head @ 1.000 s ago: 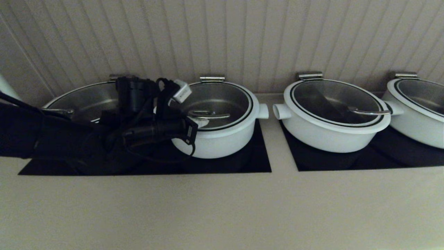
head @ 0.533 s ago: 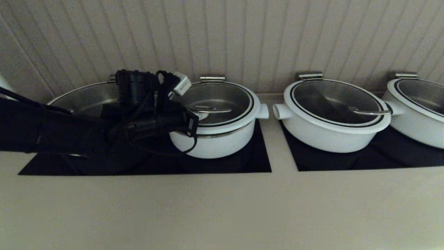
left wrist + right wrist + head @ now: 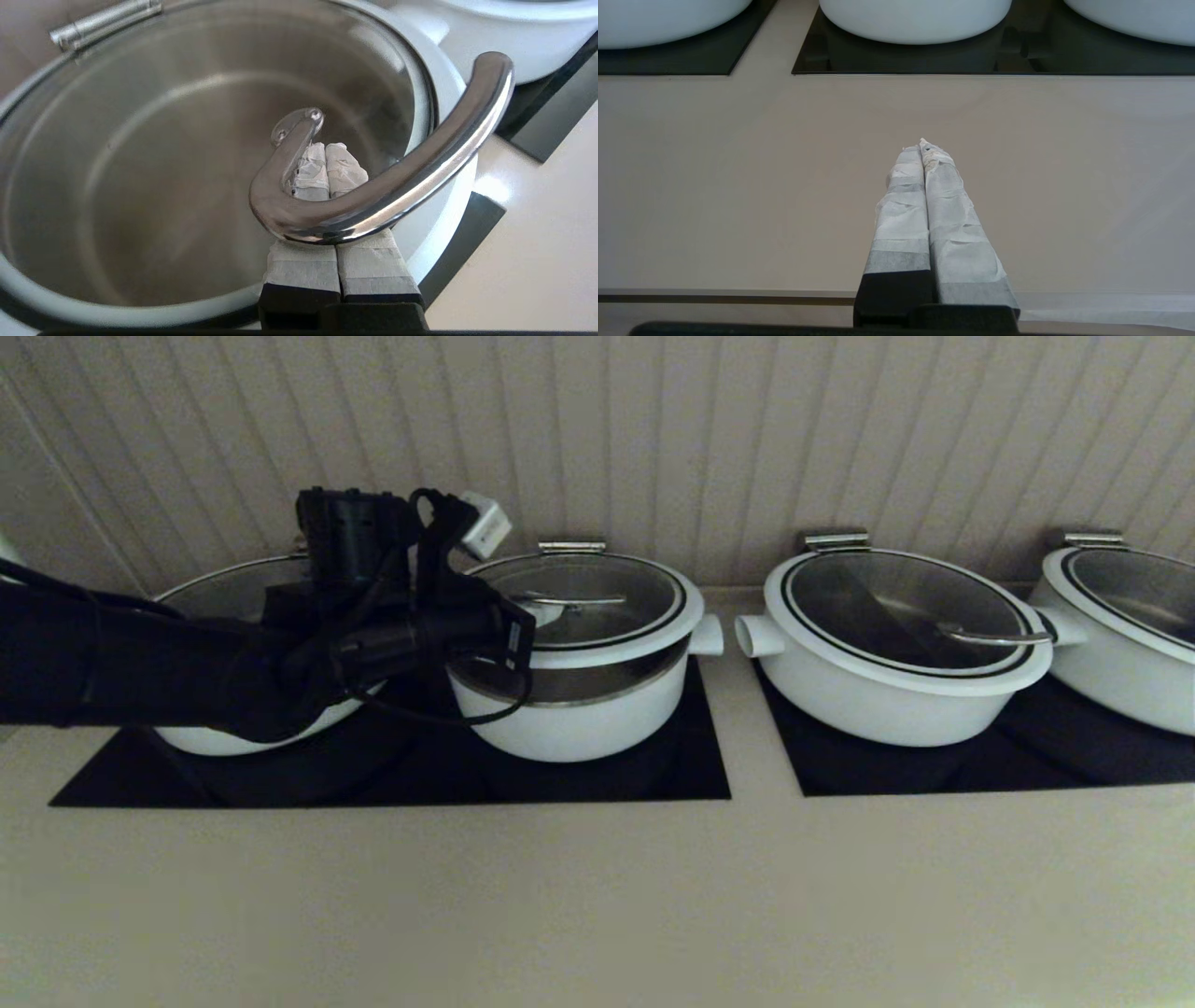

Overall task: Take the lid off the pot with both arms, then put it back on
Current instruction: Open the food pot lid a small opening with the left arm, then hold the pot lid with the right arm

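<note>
The pot point(image 3: 569, 723) stands on a black panel, second from the left. Its lid point(image 3: 616, 649) is raised off the pot at the front, so a band of steel inside shows under the white rim. The back of the lid stays low by the steel hinge point(image 3: 571, 548). My left gripper point(image 3: 549, 613) is shut, and its taped fingers pass under the curved steel handle point(image 3: 420, 172), which rests on top of them. In the left wrist view the gripper point(image 3: 325, 151) lies over the lid's glass point(image 3: 163, 163). My right gripper point(image 3: 924, 144) is shut and empty over the bare counter, out of the head view.
A wider pot point(image 3: 215, 737) stands left of the task pot, partly behind my left arm. Two wider lidded pots point(image 3: 896, 700) point(image 3: 1120, 653) stand on the right panel point(image 3: 1027, 765). The ribbed wall is close behind. The beige counter point(image 3: 597, 896) runs along the front.
My left arm has risen with its fingers under the handle. The front of the lid has come up off the pot, opening a gap. The other pots have not moved.
</note>
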Robot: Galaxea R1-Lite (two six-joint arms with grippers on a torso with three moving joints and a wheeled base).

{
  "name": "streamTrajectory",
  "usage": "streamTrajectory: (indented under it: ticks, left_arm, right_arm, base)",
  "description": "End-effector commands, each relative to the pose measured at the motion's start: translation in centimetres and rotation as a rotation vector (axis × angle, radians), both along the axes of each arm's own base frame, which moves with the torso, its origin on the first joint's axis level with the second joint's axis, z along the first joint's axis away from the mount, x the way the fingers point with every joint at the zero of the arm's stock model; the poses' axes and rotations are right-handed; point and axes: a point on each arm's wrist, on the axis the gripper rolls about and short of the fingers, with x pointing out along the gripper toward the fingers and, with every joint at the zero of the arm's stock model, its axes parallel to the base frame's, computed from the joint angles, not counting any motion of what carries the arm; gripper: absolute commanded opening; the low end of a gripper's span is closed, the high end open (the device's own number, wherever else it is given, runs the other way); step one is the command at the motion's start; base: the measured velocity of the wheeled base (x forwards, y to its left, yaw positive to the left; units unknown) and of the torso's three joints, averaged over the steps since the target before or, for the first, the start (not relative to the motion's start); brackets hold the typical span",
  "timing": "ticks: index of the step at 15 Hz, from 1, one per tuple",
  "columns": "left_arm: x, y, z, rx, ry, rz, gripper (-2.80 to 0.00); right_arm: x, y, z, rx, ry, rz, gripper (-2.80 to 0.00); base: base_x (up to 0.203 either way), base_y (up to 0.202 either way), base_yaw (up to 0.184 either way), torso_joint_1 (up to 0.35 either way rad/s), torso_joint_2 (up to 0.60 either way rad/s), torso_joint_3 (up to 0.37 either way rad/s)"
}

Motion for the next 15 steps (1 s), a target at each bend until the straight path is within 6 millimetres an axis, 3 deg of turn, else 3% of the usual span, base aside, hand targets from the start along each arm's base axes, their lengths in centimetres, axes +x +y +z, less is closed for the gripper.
streamTrajectory:
  ticks: [1, 5, 9, 12, 15]
  left_arm:
    - [0.0, 0.0, 0.5, -0.007, -0.019, -0.001, -2.80]
    - [-0.1, 0.0, 0.7, -0.009, -0.024, -0.001, -2.80]
    - [-0.1, 0.0, 0.7, -0.010, -0.026, -0.003, -2.80]
    - [-0.1, 0.0, 0.7, -0.010, -0.023, -0.003, -2.80]
    - [-0.1, 0.0, 0.5, -0.012, -0.015, -0.002, -2.80]
  right_arm:
    - [0.0, 0.0, 0.0, -0.008, 0.000, 0.002, -2.80]
    - [0.0, 0.1, 0.1, -0.055, -0.009, 0.033, -2.80]
    - [0.0, 0.2, 3.0, -0.025, 0.001, 0.105, -2.80]
    - [1.8, 0.3, 5.3, -0.016, 0.059, 0.152, -2.80]
    - [5.1, 0.5, 7.4, -0.031, 0.141, 0.219, -2.80]
  base:
    - [0.000, 0.000, 0.000, 0.000, 0.00, 0.000]
    - [0.000, 0.000, 0.000, 0.000, 0.00, 0.000]
    - [0.000, 0.000, 0.000, 0.000, 0.00, 0.000]
    - [0.000, 0.000, 0.000, 0.000, 0.00, 0.000]
    - [0.000, 0.000, 0.000, 0.000, 0.00, 0.000]
